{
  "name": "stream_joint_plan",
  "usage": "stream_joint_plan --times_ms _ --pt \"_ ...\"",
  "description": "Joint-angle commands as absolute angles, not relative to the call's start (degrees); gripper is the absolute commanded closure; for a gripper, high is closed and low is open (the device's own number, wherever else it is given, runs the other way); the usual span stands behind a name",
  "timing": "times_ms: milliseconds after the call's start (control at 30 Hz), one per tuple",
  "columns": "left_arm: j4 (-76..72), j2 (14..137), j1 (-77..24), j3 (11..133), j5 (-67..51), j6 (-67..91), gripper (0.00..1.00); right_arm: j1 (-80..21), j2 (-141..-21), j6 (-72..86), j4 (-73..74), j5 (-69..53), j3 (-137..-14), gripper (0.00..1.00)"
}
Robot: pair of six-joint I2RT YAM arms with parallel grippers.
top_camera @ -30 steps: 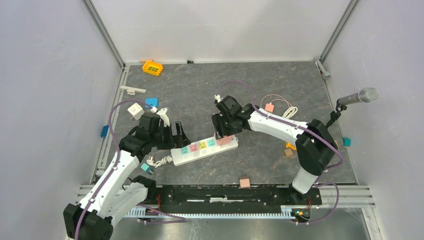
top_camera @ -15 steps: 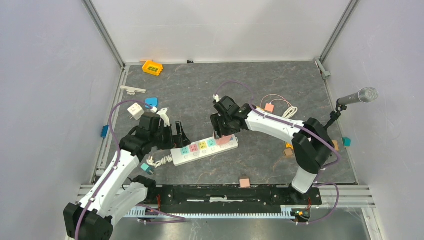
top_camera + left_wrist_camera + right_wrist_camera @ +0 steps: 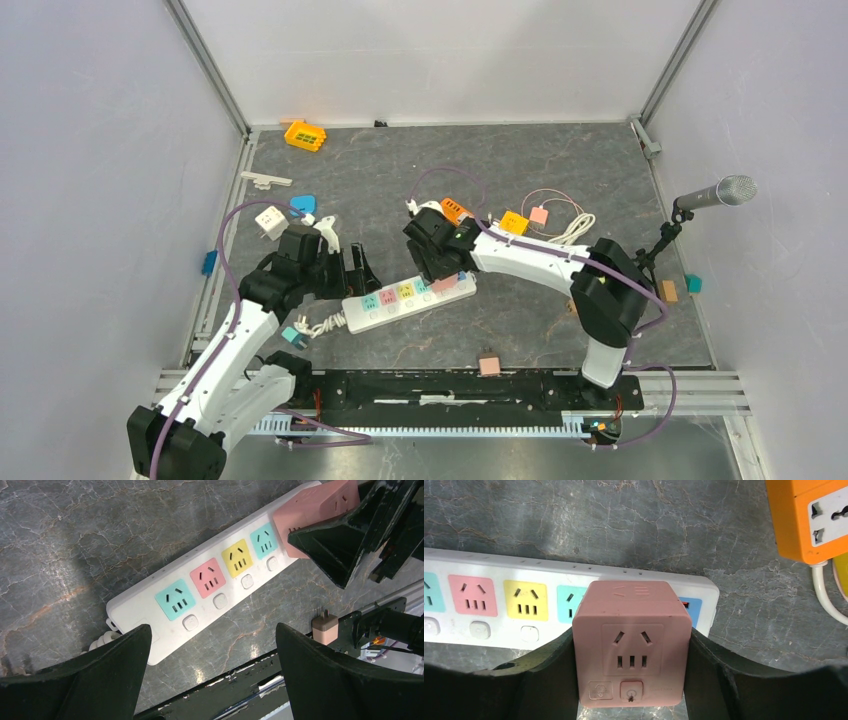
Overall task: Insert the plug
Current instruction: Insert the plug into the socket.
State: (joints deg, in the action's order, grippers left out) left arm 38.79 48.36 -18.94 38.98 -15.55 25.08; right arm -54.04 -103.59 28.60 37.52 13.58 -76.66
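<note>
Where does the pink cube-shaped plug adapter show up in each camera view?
Top external: pink cube-shaped plug adapter just right of centre.
Left wrist: the adapter is at the top right corner.
Right wrist: the adapter fills bottom centre.
Shared landmark: white plastic power strip with coloured sockets.

Left arm (image 3: 240, 330) reaches forward from its base, elbow bent, wrist pitched down. Left gripper (image 3: 352, 274) hovers above the table, jaws spread wide and holding nothing. Right arm (image 3: 540, 258) stretches leftward across the centre, forearm near level, wrist angled down. Right gripper (image 3: 443, 268) has its jaws part closed, clamped on both sides of the pink plug (image 3: 629, 605). The two grippers are near each other, not touching.
</note>
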Motion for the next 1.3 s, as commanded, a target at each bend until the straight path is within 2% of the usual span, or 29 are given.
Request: stream_joint_plan --times_ms 0,433,800,867,967,1067,1167,1267 --pt "36.61 47.86 -18.75 39.09 -16.08 26.89 0.00 -56.06 -106.58 26.78 41.24 16.78 -70.61 1.00" --pt "36.65 47.68 -18.76 38.95 -16.18 26.76 0.00 -56.21 -106.41 30.02 32.19 12.29 -57.08 1.00" --pt "36.62 47.72 -18.81 38.99 -16.09 26.80 0.00 -56.28 -105.81 28.48 31.77 13.05 -56.13 0.99" --pt "36.65 47.66 -18.77 39.02 -16.08 26.87 0.00 -56.28 -104.72 27.67 33.58 13.97 -59.12 0.83" --pt "36.53 47.77 -18.78 38.99 -16.35 26.80 0.00 -56.29 -103.27 26.01 36.77 14.78 -65.77 0.49" --pt "36.57 47.79 -18.73 38.94 -16.35 26.80 0.00 -56.30 -102.12 25.11 41.37 16.85 -73.17 0.25" --pt "36.62 47.90 -18.78 38.94 -16.39 26.84 0.00 -56.27 -100.42 24.58 43.97 18.62 -79.36 0.08" --pt "36.65 47.99 -18.76 39.00 -16.48 26.81 0.00 -55.83 -98.80 24.05 44.82 18.92 -83.00 0.02"
